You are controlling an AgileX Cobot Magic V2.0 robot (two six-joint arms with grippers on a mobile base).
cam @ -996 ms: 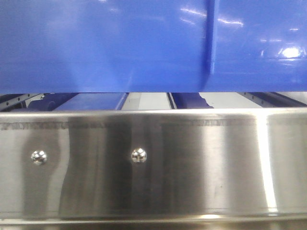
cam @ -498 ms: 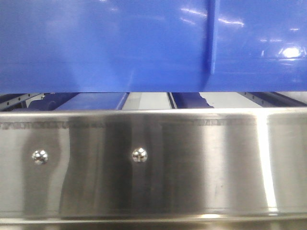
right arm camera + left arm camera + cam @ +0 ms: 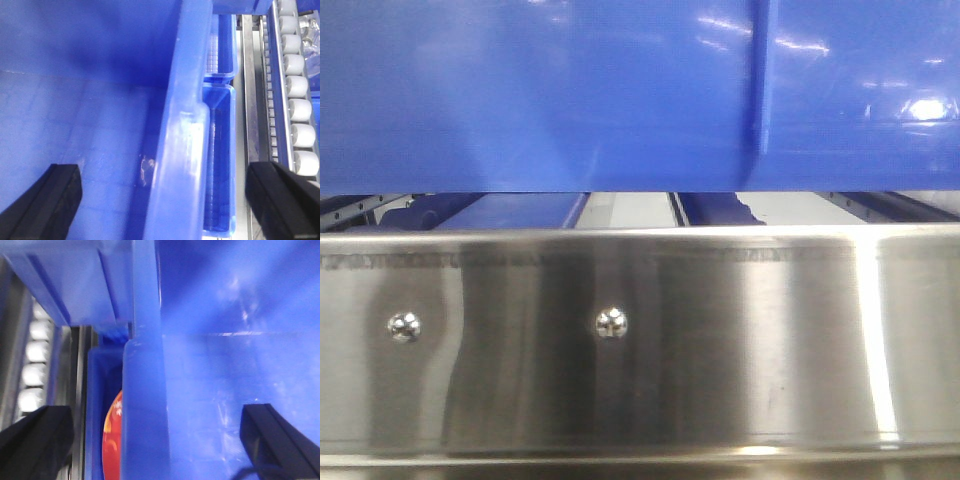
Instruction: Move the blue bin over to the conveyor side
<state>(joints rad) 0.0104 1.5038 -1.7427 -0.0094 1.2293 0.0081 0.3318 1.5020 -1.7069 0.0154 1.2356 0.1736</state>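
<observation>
Left pincer point(image 3: 156, 440) astride blurred blue bin point(image 3: 225, 365)

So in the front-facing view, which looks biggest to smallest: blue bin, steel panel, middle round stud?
Brushed stainless steel panel and glossy blue plastic bin: near equal, both cropped by the frame, so tied.
Then the small shiny round stud near the middle, far smallest.

Front wall: a brushed steel panel point(image 3: 720, 340) fills the lower frame, with two round-headed fasteners point(image 3: 611, 322) in its left half.
Light: a bright vertical glare point(image 3: 882, 340) streaks the panel's right side.
Behind: a pale surface point(image 3: 630, 210) and a dark perforated rail point(image 3: 880, 204) show above the panel.
Right wrist view: white rollers point(image 3: 295, 95) line a metal track point(image 3: 252, 100).
Left wrist view: blurred pale rollers glow at the left edge.
</observation>
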